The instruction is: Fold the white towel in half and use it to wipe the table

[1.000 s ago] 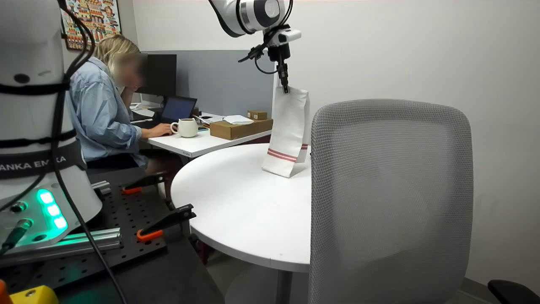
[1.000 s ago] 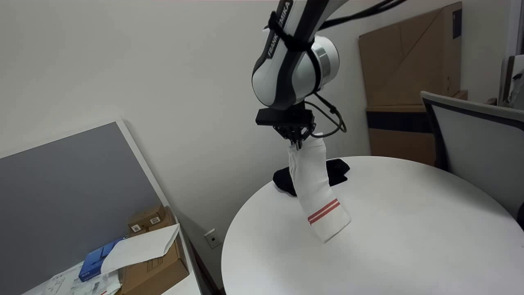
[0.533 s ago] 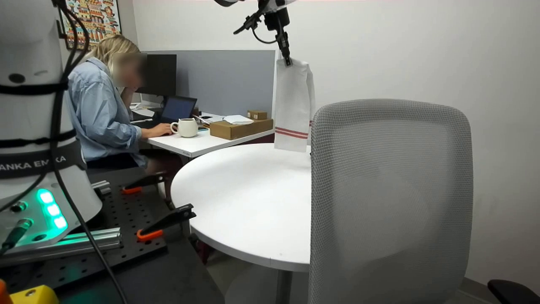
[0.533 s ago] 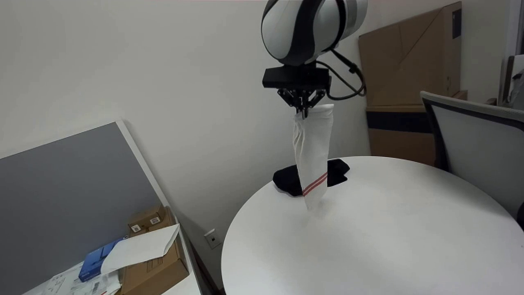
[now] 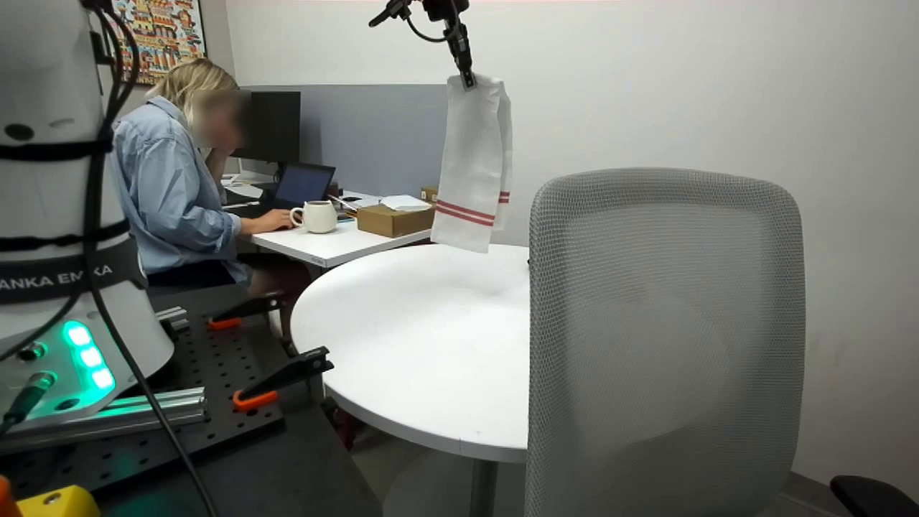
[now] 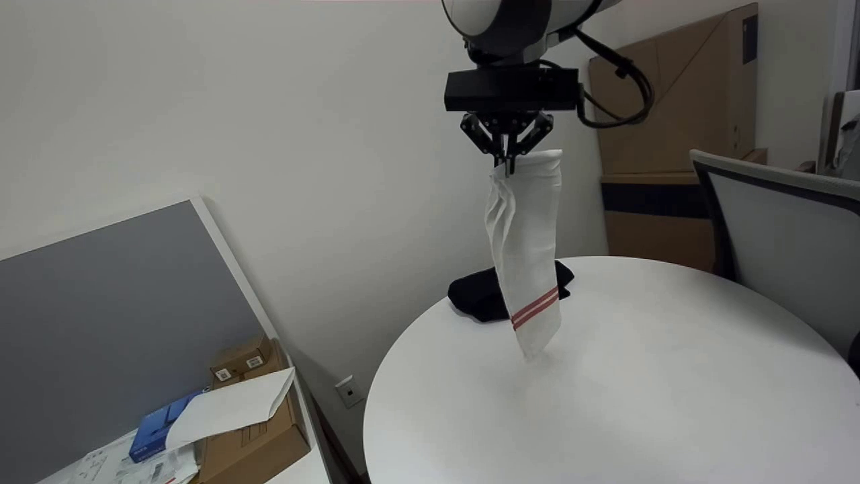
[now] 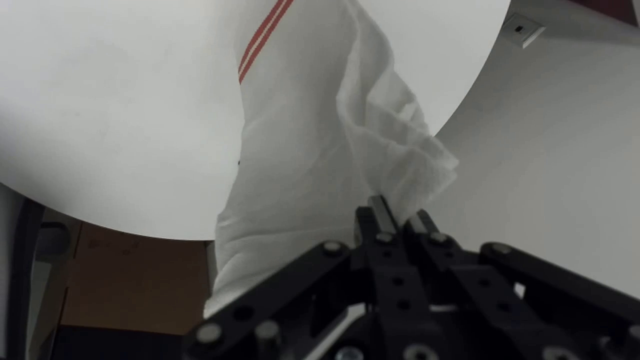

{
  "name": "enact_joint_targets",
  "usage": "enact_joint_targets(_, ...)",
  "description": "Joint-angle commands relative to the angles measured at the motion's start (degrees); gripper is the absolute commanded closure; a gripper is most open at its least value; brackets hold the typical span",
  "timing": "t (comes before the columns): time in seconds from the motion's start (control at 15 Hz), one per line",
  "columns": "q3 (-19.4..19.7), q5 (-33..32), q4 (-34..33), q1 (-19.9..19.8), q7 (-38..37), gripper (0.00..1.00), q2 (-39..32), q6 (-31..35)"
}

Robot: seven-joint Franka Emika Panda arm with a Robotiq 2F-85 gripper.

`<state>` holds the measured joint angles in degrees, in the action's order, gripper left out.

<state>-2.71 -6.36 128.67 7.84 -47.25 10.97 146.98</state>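
My gripper is shut on the top edge of the white towel; its fingertips show in both exterior views (image 5: pixel 469 83) (image 6: pixel 506 167) and in the wrist view (image 7: pixel 397 215). The towel (image 5: pixel 468 154) (image 6: pixel 527 235) hangs down doubled over, with red stripes near its lower ends. Its lower end hangs over the round white table (image 5: pixel 402 323) (image 6: pixel 638 396) and appears to be off the surface. In the wrist view the towel (image 7: pixel 295 140) hangs away from the fingers with bunched folds on one side, over the table (image 7: pixel 125 100).
A dark cloth-like item (image 6: pixel 477 296) lies on the table near the wall, partly behind the towel. A grey mesh chair (image 5: pixel 668 323) (image 6: pixel 779 242) stands at the table. A person (image 5: pixel 172 187) sits at a desk with a mug (image 5: pixel 317 217) and a cardboard box (image 5: pixel 391 221).
My gripper has risen, lifting the towel from the table. Lately it has shifted left in an exterior view, and right in another. The grip on the towel is unchanged.
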Motion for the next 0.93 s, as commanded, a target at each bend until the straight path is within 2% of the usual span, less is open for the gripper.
enact_joint_targets(0.0, -1.22, 5.34, 6.38, -1.93, 4.53, 0.94, 5.0, -1.64)
enact_joint_targets(0.13, -1.11, 8.22, 9.66, -2.51, 5.81, 0.94, 6.52, -3.55)
enact_joint_targets(0.4, -0.88, 15.68, 14.35, -1.17, 13.99, 0.94, 6.44, -10.71)
enact_joint_targets(0.87, -1.77, 15.05, 15.59, -2.3, 25.78, 0.94, -0.65, -21.68)
